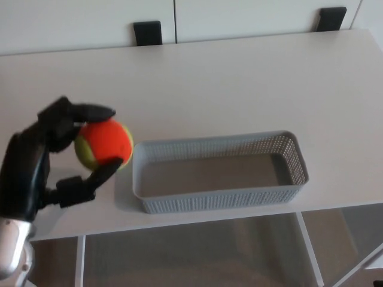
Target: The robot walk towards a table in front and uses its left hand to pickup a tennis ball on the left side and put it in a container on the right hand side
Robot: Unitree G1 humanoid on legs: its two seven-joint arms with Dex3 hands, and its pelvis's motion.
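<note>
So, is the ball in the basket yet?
No, the left hand holds the ball just outside the left end of the basket, which is empty.

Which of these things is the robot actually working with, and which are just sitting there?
In use: black left hand, orange and yellow-green tennis ball held in its fingers, empty grey perforated plastic basket, white table.
Just there: two black rectangular blocks behind the table's far edge.
</note>
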